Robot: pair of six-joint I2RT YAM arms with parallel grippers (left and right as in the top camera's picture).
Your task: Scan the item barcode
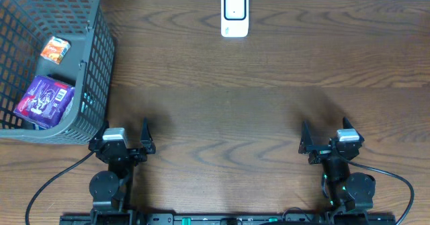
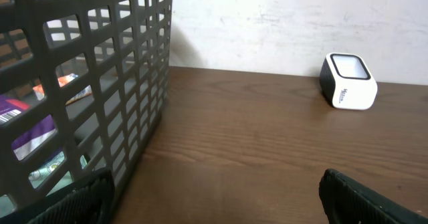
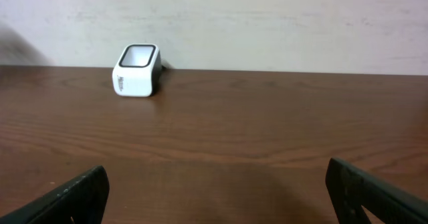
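Note:
A white barcode scanner with a dark window stands at the table's far edge, also visible in the left wrist view and right wrist view. The items lie in a grey mesh basket at the far left: a purple packet and a small orange packet. My left gripper sits at the near edge, right beside the basket's corner, open and empty. My right gripper rests at the near right, open with only bare wood between its fingers.
The basket wall fills the left of the left wrist view, with the purple packet showing through the mesh. Brown wooden table stretches between the grippers and the scanner. A pale wall rises behind the table.

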